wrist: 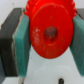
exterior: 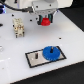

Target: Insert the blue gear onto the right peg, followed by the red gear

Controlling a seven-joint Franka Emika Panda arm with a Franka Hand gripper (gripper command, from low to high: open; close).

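Note:
The blue gear (exterior: 49, 53) lies flat on the grey black-rimmed base plate (exterior: 34, 62), toward the exterior view's right, on the right peg, whose dark top shows through the hub. A thin dark pin (exterior: 36, 56) stands on the plate beside it. The red gear (exterior: 45, 21) hangs above the table near the top centre of the exterior view, with my gripper (exterior: 45, 19) shut on it. In the wrist view the red gear (wrist: 49, 33) fills the middle, its hub facing the camera, pinched between two teal pads (wrist: 21, 41).
A white and tan block fixture (exterior: 18, 27) stands at the exterior view's left. A blue object (exterior: 2, 60) pokes in at the left edge. Small dark holes dot the white tabletop (exterior: 67, 35).

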